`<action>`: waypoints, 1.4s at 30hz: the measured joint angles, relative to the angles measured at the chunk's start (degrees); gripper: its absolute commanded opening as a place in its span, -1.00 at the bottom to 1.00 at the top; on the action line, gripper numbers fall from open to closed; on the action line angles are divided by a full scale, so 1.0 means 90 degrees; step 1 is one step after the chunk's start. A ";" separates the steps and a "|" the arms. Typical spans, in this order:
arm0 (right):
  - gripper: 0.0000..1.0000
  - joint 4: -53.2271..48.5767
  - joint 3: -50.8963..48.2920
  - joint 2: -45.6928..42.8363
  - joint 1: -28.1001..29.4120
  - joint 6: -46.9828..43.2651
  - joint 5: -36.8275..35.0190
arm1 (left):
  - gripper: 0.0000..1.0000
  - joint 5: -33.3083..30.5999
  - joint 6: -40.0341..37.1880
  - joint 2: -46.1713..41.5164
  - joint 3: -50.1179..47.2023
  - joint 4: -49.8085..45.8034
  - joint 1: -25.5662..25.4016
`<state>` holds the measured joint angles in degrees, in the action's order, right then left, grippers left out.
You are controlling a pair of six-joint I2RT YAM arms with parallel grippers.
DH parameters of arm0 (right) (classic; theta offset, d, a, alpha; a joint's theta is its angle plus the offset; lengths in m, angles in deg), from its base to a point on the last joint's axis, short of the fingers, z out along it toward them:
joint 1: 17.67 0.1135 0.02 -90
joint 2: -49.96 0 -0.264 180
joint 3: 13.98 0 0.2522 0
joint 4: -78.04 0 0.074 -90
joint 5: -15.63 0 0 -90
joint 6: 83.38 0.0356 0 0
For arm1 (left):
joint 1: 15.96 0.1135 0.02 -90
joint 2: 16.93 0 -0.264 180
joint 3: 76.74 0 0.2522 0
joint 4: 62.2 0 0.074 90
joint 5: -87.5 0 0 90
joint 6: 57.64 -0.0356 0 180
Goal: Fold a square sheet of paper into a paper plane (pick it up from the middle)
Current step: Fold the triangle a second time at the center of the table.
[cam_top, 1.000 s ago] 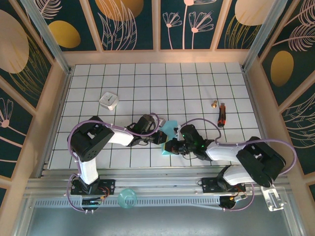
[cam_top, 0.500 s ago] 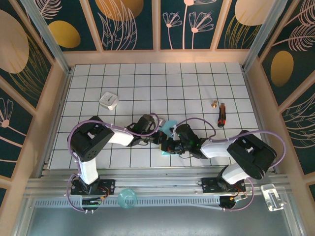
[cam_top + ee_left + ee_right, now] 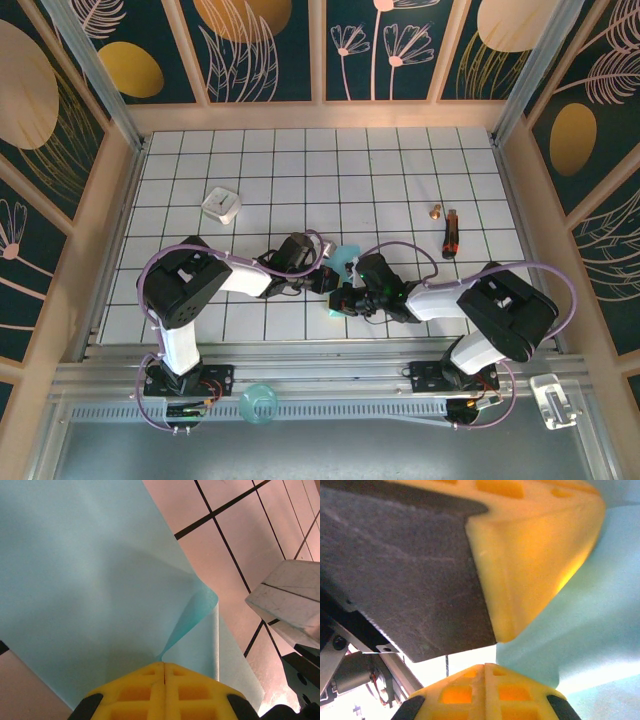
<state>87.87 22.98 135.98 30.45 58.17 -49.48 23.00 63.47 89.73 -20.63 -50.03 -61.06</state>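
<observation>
Your left claw [image 3: 164, 666] is closed tight, its two yellow fingertips meeting along a single seam. It pinches the light-blue sheet of paper [image 3: 90, 580] right where a raised fold runs down into that seam. From the pinch the sheet spreads away over the white gridded desk [image 3: 235, 545], with one curled flap standing up just right of the fold.

Your right claw [image 3: 484, 669] is also fully closed, yellow tip against yellow tip. The paper [image 3: 570, 630] lies just beyond and to the right of those tips. You cannot tell from here whether any of it is caught between them. One of the left claw's fingers [image 3: 535, 555], yellow with a dark grey face, hangs just above and almost touches them.

From above, the left claw [image 3: 328, 282] and the right claw [image 3: 341, 298] meet nose to nose near the middle of the desk's near half. The sheet [image 3: 347, 260] is tucked between and under them, showing on their far side and again at their near side.

Farther out on the desk [image 3: 400, 170]:
- a small white square block [image 3: 221, 205] sits far left;
- a small brass-coloured piece [image 3: 436, 211] lies far right;
- a red and black tool [image 3: 451, 232] lies just beside that piece.
</observation>
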 measured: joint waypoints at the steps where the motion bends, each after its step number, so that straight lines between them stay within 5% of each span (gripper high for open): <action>1: -1.00 0.0000 -0.0002 0.0012 0.0000 0.0000 0.0000 | -1.00 0.0000 0.0000 0.0000 0.0000 0.0000 0.0000; 42: -1.00 -0.0245 -0.0180 -0.0197 0.0602 -0.0148 -0.0580 | -1.00 -0.0027 -0.0051 0.0002 0.0012 -0.0029 -0.0007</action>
<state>85.66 21.36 134.21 35.87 56.84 -54.71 22.75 63.01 89.75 -20.52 -50.29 -61.12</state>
